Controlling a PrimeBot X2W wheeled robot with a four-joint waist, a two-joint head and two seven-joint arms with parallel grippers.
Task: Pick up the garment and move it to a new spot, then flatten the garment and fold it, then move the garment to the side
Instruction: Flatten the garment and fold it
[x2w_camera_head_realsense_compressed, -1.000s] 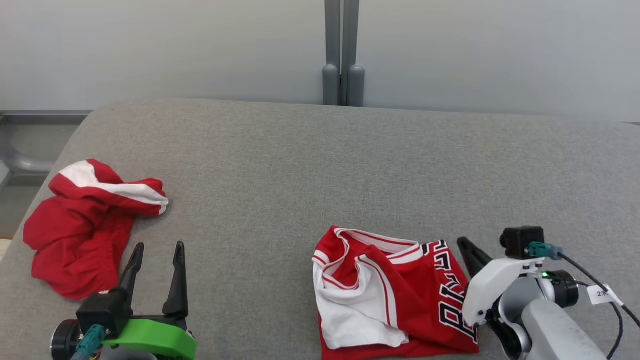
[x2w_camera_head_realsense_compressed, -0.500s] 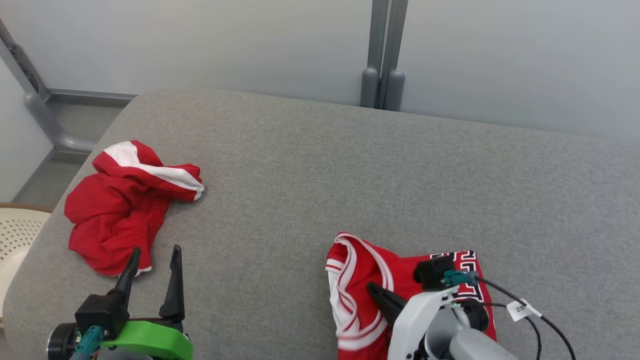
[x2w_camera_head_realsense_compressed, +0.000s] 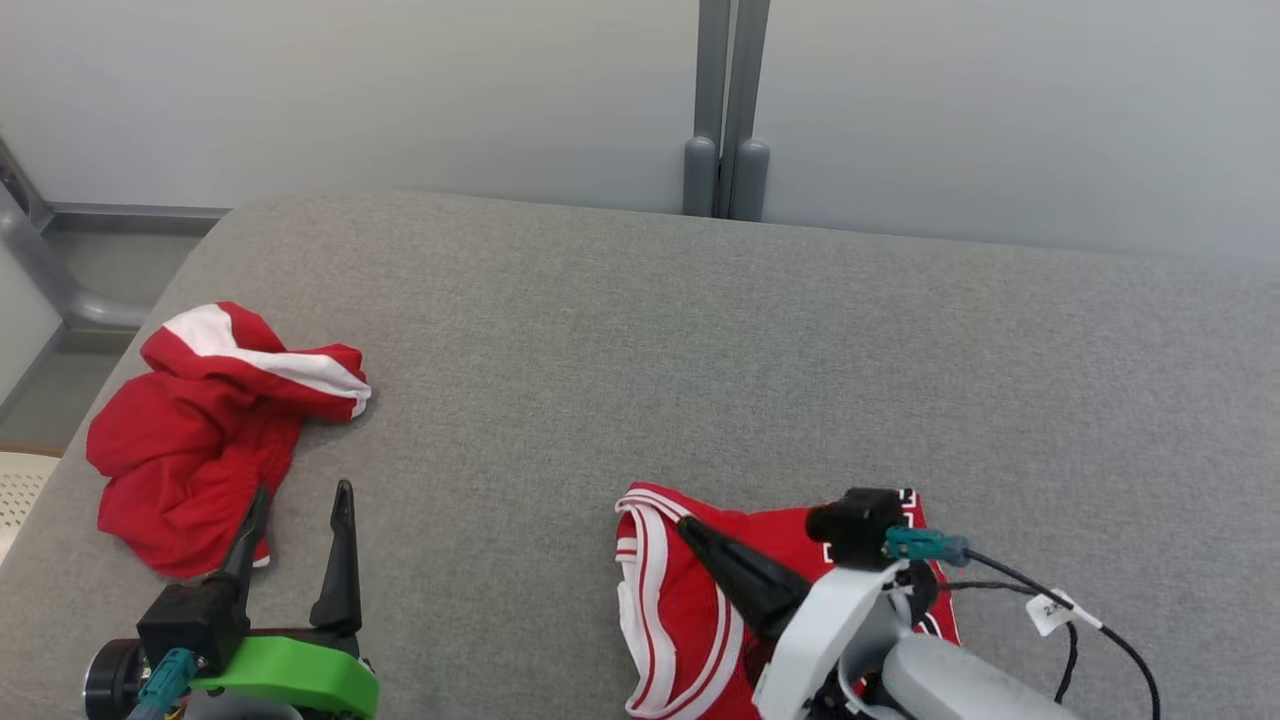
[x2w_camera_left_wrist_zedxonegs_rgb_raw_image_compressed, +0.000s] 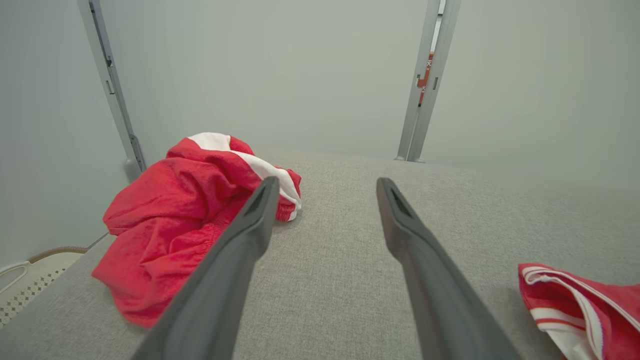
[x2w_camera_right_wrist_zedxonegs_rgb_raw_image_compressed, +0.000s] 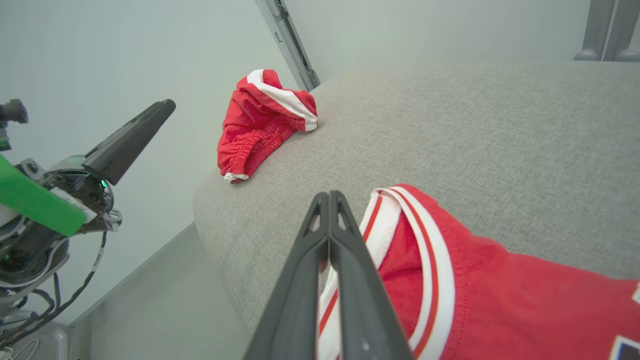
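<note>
Right wrist view shows the right gripper (x2w_camera_right_wrist_zedxonegs_rgb_raw_image_compressed: 328, 196) shut above the jersey (x2w_camera_right_wrist_zedxonegs_rgb_raw_image_compressed: 500, 290).

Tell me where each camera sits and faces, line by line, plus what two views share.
Head view: on the head, looking down at the cushion, shorts and jersey; left gripper open, right gripper shut.
Left wrist view: on that wrist, along its open fingers toward the shorts.
Right wrist view: on that wrist, along its shut fingers over the jersey.
Shared: both wrist views show shorts and jersey.
</note>
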